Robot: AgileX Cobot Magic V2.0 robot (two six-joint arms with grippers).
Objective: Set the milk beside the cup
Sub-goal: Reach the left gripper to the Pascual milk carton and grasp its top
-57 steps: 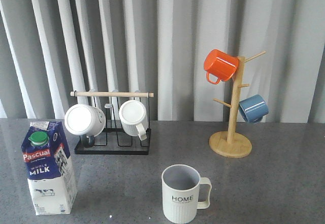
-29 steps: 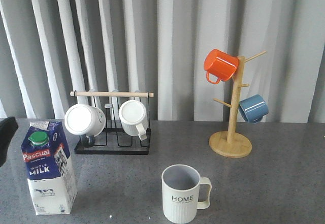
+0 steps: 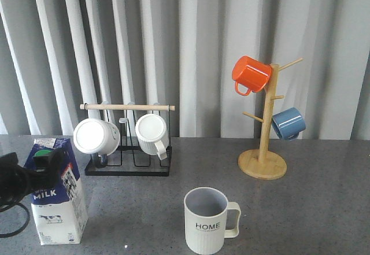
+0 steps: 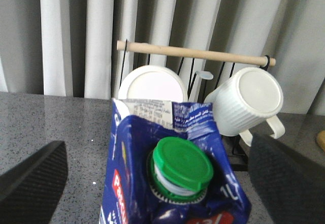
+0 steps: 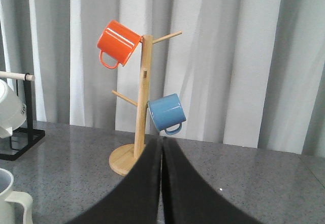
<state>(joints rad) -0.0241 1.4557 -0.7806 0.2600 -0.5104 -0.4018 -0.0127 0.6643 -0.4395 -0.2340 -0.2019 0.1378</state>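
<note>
The milk (image 3: 58,209) is a white and blue carton with a green cap (image 4: 183,169), standing upright at the front left of the grey table. My left gripper (image 3: 34,171) has come in from the left at the height of the carton's top. In the left wrist view it (image 4: 155,158) is open, with one dark finger on each side of the carton (image 4: 127,153) and a gap on both sides. The cup (image 3: 206,223), ribbed cream-white with "HOME" lettering, stands at the front centre, and its rim shows in the right wrist view (image 5: 10,198). My right gripper (image 5: 161,148) is shut on nothing.
A black wire rack (image 3: 128,168) with a wooden bar holds two white mugs behind the milk. A wooden mug tree (image 3: 263,165) at the back right carries an orange mug (image 3: 251,74) and a blue mug (image 3: 288,123). A grey curtain hangs behind the table.
My left gripper has come into the front view from the left edge and now reaches the carton's top. The milk and the cup have not moved.
</note>
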